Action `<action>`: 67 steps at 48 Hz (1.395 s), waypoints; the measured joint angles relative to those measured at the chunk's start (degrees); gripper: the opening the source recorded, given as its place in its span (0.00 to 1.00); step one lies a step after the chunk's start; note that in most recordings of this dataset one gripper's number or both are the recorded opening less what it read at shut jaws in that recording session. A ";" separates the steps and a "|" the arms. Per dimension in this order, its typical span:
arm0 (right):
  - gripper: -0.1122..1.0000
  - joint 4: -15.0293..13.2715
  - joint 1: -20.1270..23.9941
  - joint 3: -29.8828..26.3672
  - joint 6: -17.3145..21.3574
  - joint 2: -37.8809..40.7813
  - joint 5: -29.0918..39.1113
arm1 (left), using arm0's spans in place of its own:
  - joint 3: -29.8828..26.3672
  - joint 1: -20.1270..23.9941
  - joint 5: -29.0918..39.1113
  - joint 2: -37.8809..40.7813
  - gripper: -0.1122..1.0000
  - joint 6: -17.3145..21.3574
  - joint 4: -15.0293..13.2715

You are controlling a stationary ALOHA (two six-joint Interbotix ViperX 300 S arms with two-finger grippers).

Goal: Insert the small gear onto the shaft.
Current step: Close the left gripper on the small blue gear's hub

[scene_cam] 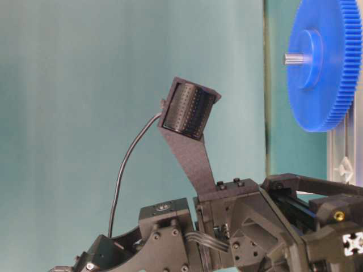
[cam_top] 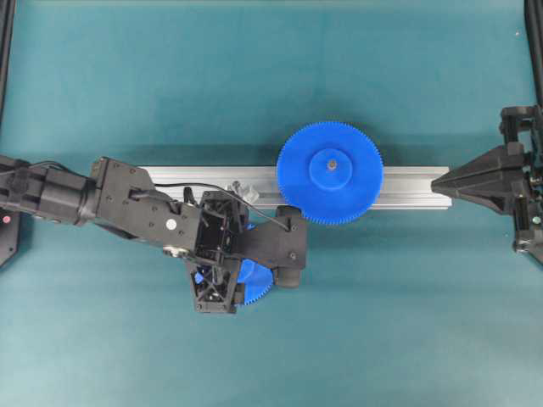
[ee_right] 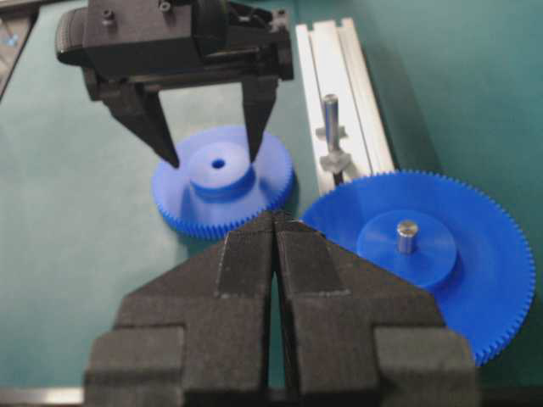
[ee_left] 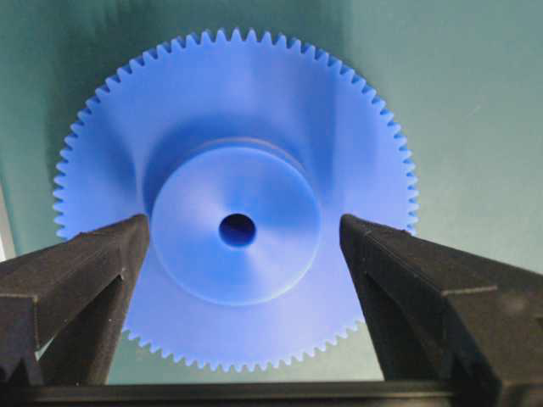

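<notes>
The small gear (ee_left: 236, 127) lies flat on the teal mat with its hub up. It also shows in the right wrist view (ee_right: 222, 199) and, partly, under the left arm in the overhead view (cam_top: 254, 281). My left gripper (ee_left: 242, 227) points down over it, open, with one finger on each side of the hub and a gap at the right finger (ee_left: 399, 280). The right wrist view shows the same straddle by the left gripper (ee_right: 214, 159). The shaft (ee_right: 330, 110) stands bare on its clear mount (cam_top: 248, 192) on the rail, just beyond the small gear. My right gripper (ee_right: 276, 216) is shut and empty, far right in the overhead view (cam_top: 436, 183).
The wider blue gear (cam_top: 329, 173) sits on the aluminium rail (cam_top: 407, 188) with a grey pin (ee_right: 407, 236) through its hub, right of the shaft. The left arm (cam_top: 127, 199) crosses the rail's left end. A dark frame edge (cam_top: 533, 34) runs down the right side.
</notes>
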 measured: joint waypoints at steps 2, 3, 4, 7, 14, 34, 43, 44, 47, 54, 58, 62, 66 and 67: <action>0.14 0.00 0.00 0.00 0.00 0.00 0.00 | 0.00 0.00 0.00 0.09 0.93 0.00 0.00; 0.14 -0.09 0.00 0.00 0.00 0.00 0.00 | 0.09 0.00 0.00 0.26 0.93 -0.09 0.00; 0.14 0.00 0.00 0.00 0.00 0.00 0.00 | 0.00 -0.09 0.00 0.35 0.93 0.00 0.00; 0.14 0.00 0.00 0.00 0.00 0.00 0.00 | 0.09 -0.09 0.00 0.70 0.93 -0.09 0.00; 0.14 0.00 0.00 0.00 0.00 0.09 0.00 | 0.09 -0.09 -0.18 1.14 0.93 -0.09 0.00; 0.14 -0.09 0.00 0.09 0.09 0.00 0.00 | 0.09 -0.09 -1.58 2.11 0.93 -0.09 0.00; 0.14 0.00 0.00 0.00 0.09 0.00 0.00 | 0.09 0.00 -1.67 2.29 0.93 -0.09 0.00; 0.14 0.00 0.00 0.00 0.09 0.00 0.00 | 0.18 0.00 -1.67 2.29 0.93 -0.09 0.00; 0.14 0.00 0.00 0.09 0.09 0.00 0.00 | 0.18 0.00 -1.67 2.29 0.93 -0.09 0.00; 0.14 -0.09 0.00 0.00 0.09 0.00 0.00 | 0.26 0.00 -1.67 2.29 0.93 -0.09 0.00; 0.14 0.00 0.09 0.00 0.09 0.00 -0.09 | 0.18 0.00 -1.67 2.29 0.93 -0.09 0.00; 0.14 0.00 0.00 0.00 0.18 0.00 -0.09 | 0.26 0.00 -1.67 2.29 0.93 -0.09 0.09; 0.14 0.00 0.00 0.00 0.09 0.00 -0.09 | 0.18 0.00 -1.76 2.29 0.93 -0.09 0.00; 0.14 -0.09 0.00 0.00 0.09 0.00 -0.09 | 0.26 0.00 -1.76 2.29 0.93 -0.09 0.09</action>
